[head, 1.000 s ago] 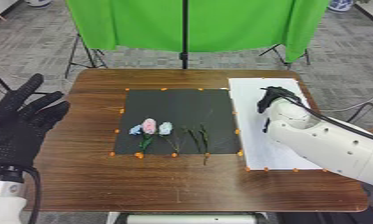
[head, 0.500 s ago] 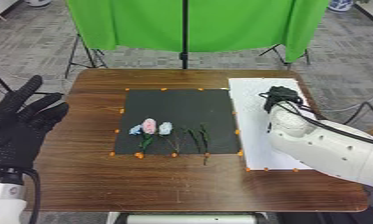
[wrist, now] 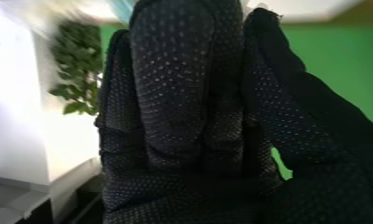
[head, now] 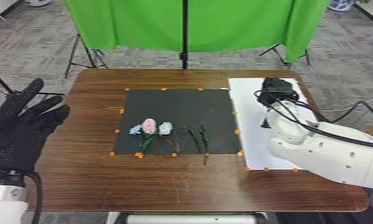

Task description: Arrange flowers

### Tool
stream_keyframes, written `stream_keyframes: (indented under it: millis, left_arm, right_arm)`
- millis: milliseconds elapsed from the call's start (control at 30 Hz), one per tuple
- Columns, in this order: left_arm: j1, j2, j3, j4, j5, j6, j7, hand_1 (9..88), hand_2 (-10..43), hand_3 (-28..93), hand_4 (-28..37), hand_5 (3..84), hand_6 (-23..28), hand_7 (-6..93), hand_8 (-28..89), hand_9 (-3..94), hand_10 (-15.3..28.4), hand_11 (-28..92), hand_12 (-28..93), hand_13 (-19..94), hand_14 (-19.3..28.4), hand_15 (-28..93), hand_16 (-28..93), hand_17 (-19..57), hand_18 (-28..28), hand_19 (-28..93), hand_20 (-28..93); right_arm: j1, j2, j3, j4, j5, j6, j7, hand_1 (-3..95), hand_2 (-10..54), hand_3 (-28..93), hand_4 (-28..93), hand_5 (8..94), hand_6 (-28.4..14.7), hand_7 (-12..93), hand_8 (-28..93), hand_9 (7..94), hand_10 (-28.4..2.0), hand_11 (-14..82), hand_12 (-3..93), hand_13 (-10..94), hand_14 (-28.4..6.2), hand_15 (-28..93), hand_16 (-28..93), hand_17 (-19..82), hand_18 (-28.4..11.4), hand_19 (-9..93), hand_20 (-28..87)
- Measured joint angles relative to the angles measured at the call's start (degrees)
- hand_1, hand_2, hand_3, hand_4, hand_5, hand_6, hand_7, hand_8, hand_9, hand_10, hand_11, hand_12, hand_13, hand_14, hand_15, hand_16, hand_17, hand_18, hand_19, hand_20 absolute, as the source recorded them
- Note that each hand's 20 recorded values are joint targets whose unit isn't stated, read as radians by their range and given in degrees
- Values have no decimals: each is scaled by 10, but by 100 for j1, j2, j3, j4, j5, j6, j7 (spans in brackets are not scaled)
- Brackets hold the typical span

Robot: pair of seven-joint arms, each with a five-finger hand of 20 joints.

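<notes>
Shift: the right hand point(head: 278, 89) has eased toward the white sheet's far end, its forearm swinging along; the left hand point(head: 21, 125) waits much as it was.
Wooden table point(head: 85, 185): carries the dark mat point(head: 175, 102) and, just beside it, the white sheet point(head: 271, 161).
Left hand: over the table's left side, fingers spread, holding nothing.
Right hand: above the sheet, fingers straight and pressed together, thumb alongside — whether anything slim sits at the tips, I cannot tell.
Flowers: pink bloom point(head: 149, 125) between the blue bloom point(head: 135, 130) and the pale bloom point(head: 166, 128), all on the mat's near half.
Leafy stems point(head: 204, 137): beside the blooms; one pokes past the mat's near edge.
Progress: three blooms still wait on the mat, perhaps a bouquet begun on the white sheet — the loose greenery probably still needs placing. Finished, it does not look.
</notes>
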Motion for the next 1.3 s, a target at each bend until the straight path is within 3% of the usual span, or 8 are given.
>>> stream_keyframes:
  millis: [267,467,767,1300]
  left_arm:
    - [71,19,-31,-23,-6,8,31,201,86,771,-283,295,60,174,-114,322,207,314,114,248,284,608,-121,-71,259,583,260]
    - [68,41,-11,-23,-14,13,45,202,85,772,-283,293,60,174,-114,316,205,317,111,242,284,611,-122,-70,257,583,259]
    - [25,61,4,-16,-14,12,34,204,83,774,-283,291,61,170,-113,305,202,324,105,230,276,613,-126,-70,250,580,257]
    - [-42,131,15,4,-17,5,43,204,78,784,-283,291,62,165,-107,288,202,335,91,210,269,620,-138,-70,240,573,255]
  right_arm:
    - [143,-221,185,-496,-158,184,-344,547,-95,722,-283,824,20,246,41,937,-57,163,278,896,-19,452,223,405,-146,890,-65]
    - [-314,-767,984,-766,-137,183,-461,545,-95,725,-283,825,21,246,44,937,-56,163,278,895,-19,453,224,401,-147,891,-60]
    - [-575,-1530,678,-869,-65,94,-551,542,-95,726,-283,826,22,245,45,937,-56,165,278,895,-19,453,225,396,-147,891,-52]
    - [-746,-2016,307,-719,-9,-96,-627,532,-95,727,-283,817,29,252,44,937,-53,163,280,887,-21,458,228,387,-145,888,-38]
